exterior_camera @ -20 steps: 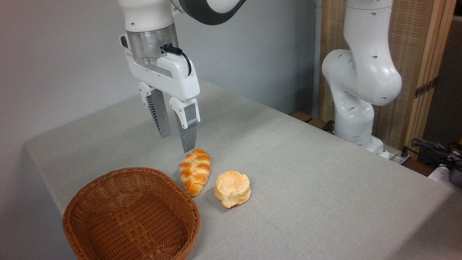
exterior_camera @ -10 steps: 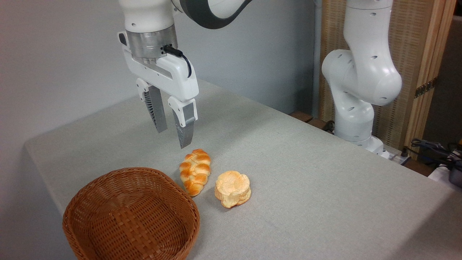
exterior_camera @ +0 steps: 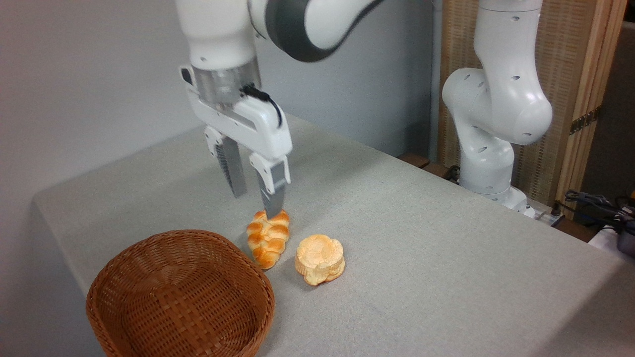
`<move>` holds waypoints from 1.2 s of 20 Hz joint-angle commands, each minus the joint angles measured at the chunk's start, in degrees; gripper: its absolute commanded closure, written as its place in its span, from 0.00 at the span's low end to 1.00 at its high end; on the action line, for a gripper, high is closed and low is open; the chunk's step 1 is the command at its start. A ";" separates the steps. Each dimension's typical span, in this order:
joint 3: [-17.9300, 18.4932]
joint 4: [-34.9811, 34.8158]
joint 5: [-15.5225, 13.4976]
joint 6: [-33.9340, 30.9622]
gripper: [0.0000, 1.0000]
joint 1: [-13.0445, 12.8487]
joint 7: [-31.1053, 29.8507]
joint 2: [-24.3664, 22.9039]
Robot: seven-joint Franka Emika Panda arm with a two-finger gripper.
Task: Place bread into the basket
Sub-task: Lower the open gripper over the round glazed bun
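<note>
The bread (exterior_camera: 320, 259), a small round pale-golden bun with a lobed top, lies on the grey table (exterior_camera: 446, 248) near the middle. The brown wicker basket (exterior_camera: 181, 296) stands at the front left, nothing inside it. My gripper (exterior_camera: 255, 204) hangs open, fingers pointing down, above and to the left of the bun. Its nearer fingertip overlaps the far end of a braided loaf in the picture. Nothing is between the fingers.
A braided orange-brown loaf (exterior_camera: 268, 238) lies between the basket and the bun, close to both. The arm's white base (exterior_camera: 488, 148) rises at the table's far right edge, with cables (exterior_camera: 595, 203) beside it. A grey wall stands behind.
The gripper has moved right and slightly down, from beyond the braided loaf to over its far end. It stays open. Bun, loaf and basket have not moved.
</note>
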 commanded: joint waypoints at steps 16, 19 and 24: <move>7.47 -12.92 3.24 7.53 0.00 -1.10 12.04 -0.28; 7.47 -13.01 3.32 8.05 0.00 -1.02 12.04 0.33; 7.47 -13.28 3.41 10.24 0.34 -1.02 12.21 1.04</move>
